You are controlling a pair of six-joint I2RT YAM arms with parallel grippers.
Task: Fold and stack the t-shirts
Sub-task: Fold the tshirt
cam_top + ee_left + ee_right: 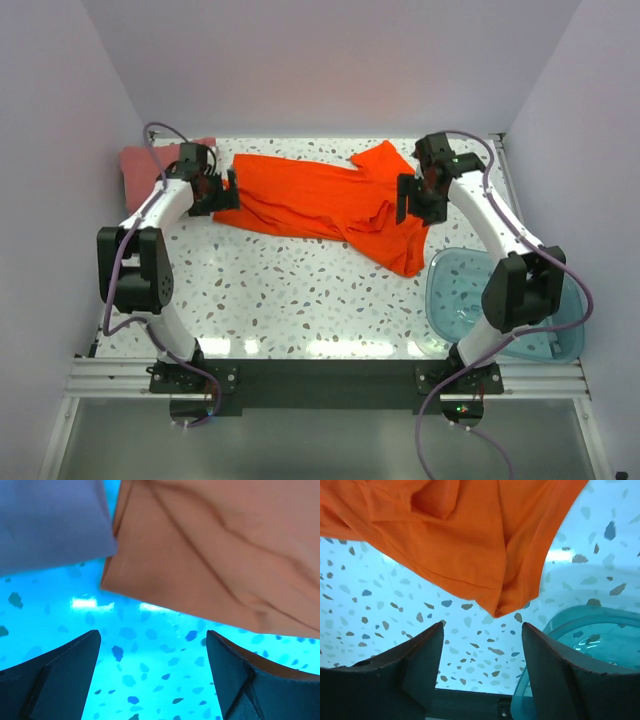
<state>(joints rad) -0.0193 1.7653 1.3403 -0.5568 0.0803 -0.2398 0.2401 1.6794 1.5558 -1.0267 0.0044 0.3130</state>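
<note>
The bright orange-red t-shirt (325,205) lies spread and rumpled across the back of the table. My left gripper (222,193) is open and empty at the shirt's left edge, with only table between the jaws; the shirt shows in the left wrist view (210,555). My right gripper (412,205) is open and empty over the shirt's right side; the shirt's corner hangs in the right wrist view (465,545). The dusty pink-red t-shirt (145,170) lies folded at the back left corner, partly hidden by the left arm.
A translucent blue plastic tub (505,305) stands at the front right, under the right arm, and shows in the right wrist view (590,640). White walls close the table on three sides. The speckled table (300,300) is bare in front of the shirt.
</note>
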